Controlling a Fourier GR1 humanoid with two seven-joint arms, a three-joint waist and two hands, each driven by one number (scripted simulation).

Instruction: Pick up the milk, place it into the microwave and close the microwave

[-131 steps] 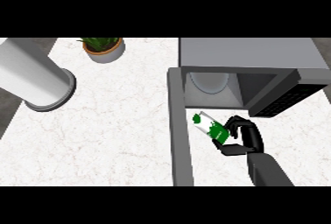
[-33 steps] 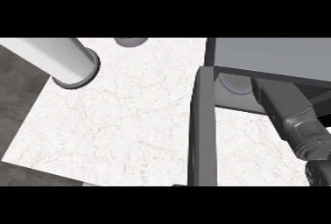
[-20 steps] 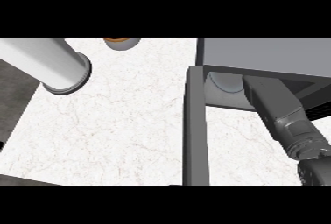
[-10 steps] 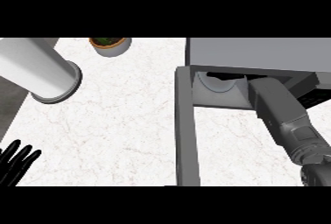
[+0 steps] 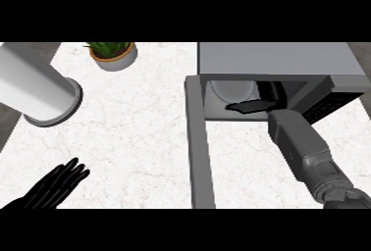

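Milk unseen inside microwave (image 5: 279, 61); right hand (image 5: 250, 106) fingers mostly hidden

Bright, even; microwave (image 5: 278, 63) interior prob. shadowed

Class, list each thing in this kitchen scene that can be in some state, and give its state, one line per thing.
microwave: open, right forearm reaching inside
microwave door: swung open toward the view's lower edge
milk: not visible
right hand: at the microwave's opening, fingers mostly hidden
left hand: open, moving in at lower left
potted plant: upright on the counter
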